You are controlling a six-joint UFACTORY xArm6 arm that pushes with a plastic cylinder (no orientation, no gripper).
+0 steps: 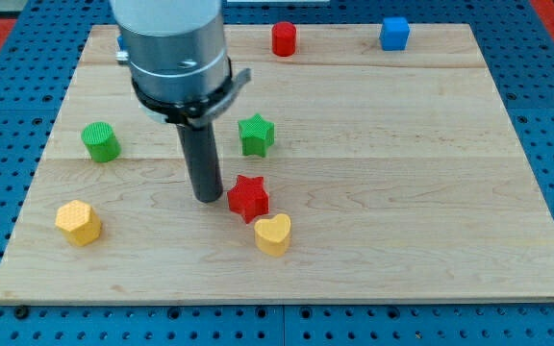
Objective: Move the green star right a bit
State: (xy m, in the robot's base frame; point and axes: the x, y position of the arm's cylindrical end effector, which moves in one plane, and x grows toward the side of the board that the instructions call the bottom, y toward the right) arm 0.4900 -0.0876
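The green star [256, 134] sits on the wooden board [402, 192] a little left of centre. My tip [207, 198] rests on the board below and to the left of the green star, apart from it. The tip is just left of a red star [248, 197], close to it; I cannot tell whether they touch. The arm's grey body hides the board above the tip.
A yellow heart [273, 234] lies just below the red star. A green cylinder [100, 141] and a yellow hexagon [78, 222] are at the view's left. A red cylinder [284, 39] and a blue cube [394, 33] stand near the top edge.
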